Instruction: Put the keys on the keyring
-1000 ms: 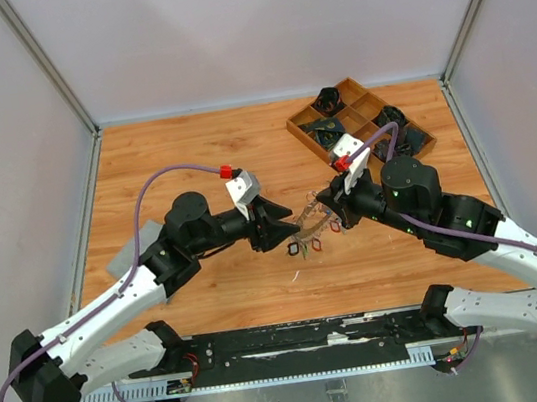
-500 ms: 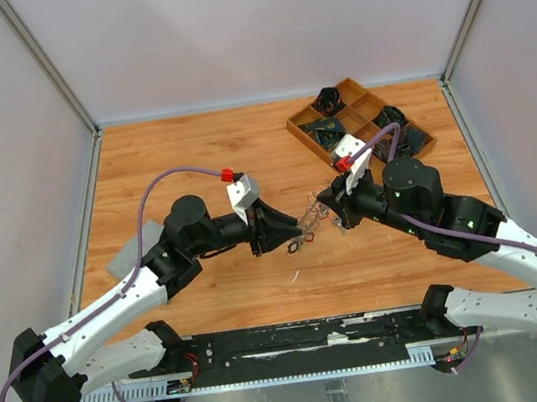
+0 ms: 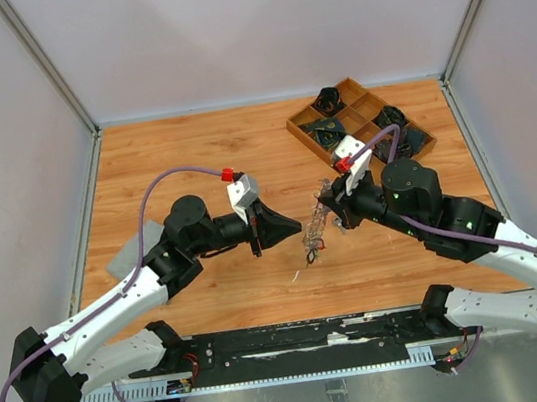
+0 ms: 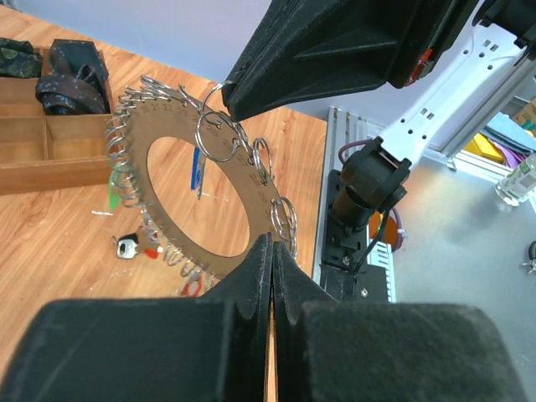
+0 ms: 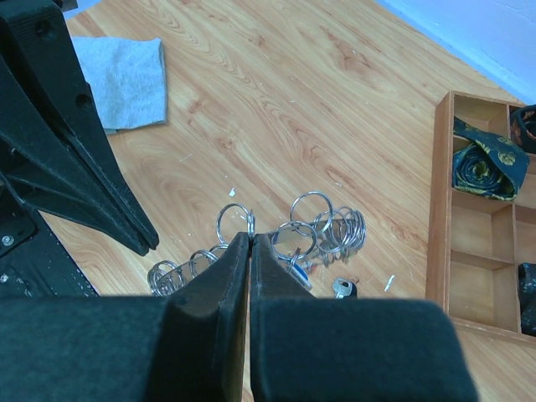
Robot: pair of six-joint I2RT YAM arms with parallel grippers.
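The keyring [image 3: 314,222] is a flat tan ring edged with many small silver split rings. It hangs upright from my right gripper [image 3: 326,195], which is shut on one split ring [image 5: 239,224]. In the left wrist view the keyring [image 4: 163,126] hangs under the right fingertips [image 4: 230,99]. My left gripper [image 3: 295,225] is shut and sits just left of the ring's lower edge, with nothing visibly held [image 4: 272,244]. Small black and red tags [image 4: 127,245] hang from the ring's lower end. A black-tagged key [image 5: 342,289] shows beside my right fingers.
A wooden compartment tray [image 3: 294,128] with dark rolled items stands at the back right, and also shows in the right wrist view [image 5: 440,209]. A grey cloth [image 3: 139,246] lies left of the left arm. A metal rail [image 3: 300,343] runs along the near edge.
The keyring was held between both grippers. The left gripper has let go of it, and the ring now hangs upright from the right gripper alone.
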